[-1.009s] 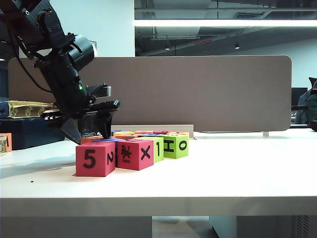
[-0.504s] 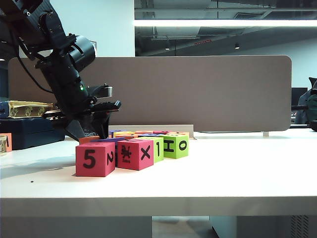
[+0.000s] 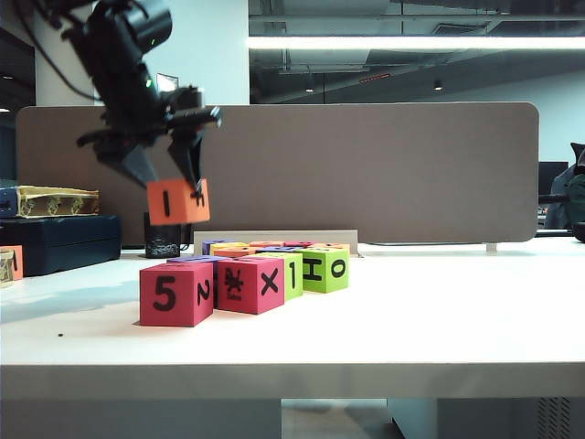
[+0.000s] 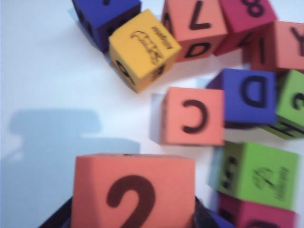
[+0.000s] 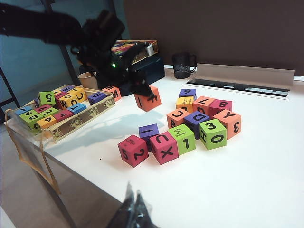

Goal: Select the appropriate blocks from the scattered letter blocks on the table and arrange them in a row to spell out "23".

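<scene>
Left gripper [image 3: 169,169], upper left of the frame, pinching the orange cube [image 3: 178,201] with the "2" high above the table [image 3: 411,320]. Right gripper [image 5: 133,209], bottom edge, pressed together and empty. Best to lower slowly onto bare tabletop, "2" forward, room beside for a "3".

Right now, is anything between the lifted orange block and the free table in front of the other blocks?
Nothing visible: the left pincer holds the orange block above the red 5 block; the table in front is bare.
</scene>
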